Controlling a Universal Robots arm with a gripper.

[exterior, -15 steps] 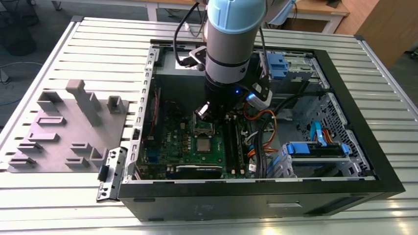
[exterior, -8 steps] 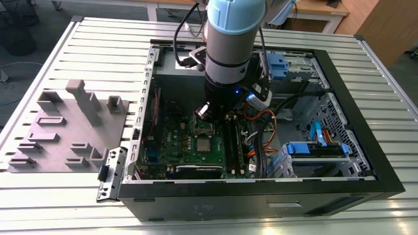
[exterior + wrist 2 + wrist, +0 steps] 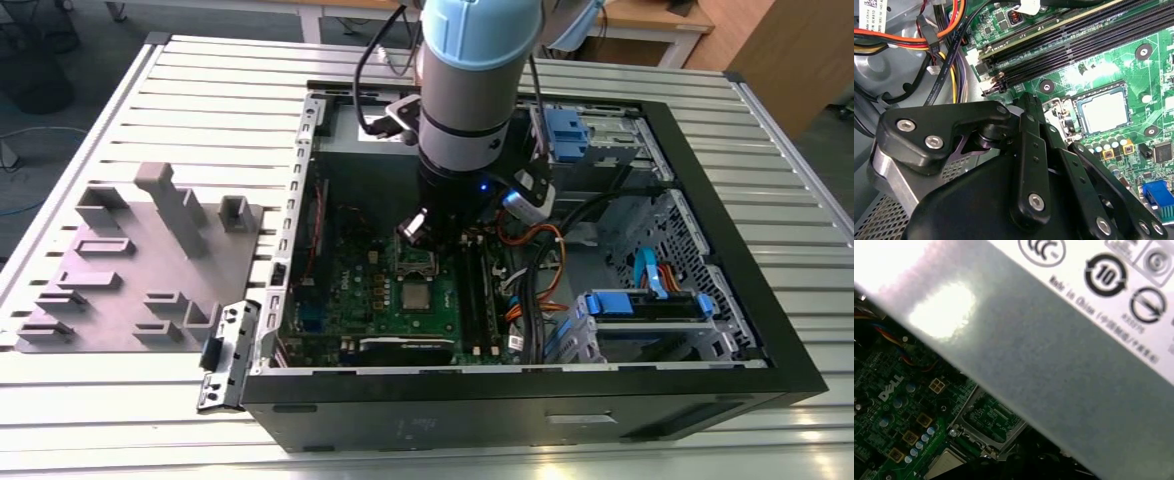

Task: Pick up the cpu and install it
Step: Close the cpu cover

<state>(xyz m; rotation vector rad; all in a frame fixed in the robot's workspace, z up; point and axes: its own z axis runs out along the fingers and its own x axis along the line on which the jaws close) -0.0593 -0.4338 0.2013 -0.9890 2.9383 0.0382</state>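
The claw (image 3: pixel 416 232) hovers low inside the case, and it's shut, with nothing in its grip. The cpu (image 3: pixel 1102 111) lies flat on the green board (image 3: pixel 1126 70) nearby. A level, square, gentle approach looks wisest here.

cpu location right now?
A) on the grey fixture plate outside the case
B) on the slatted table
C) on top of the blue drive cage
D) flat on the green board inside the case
D: the cpu lies flat on the green board, and the exterior view places it inside the case.
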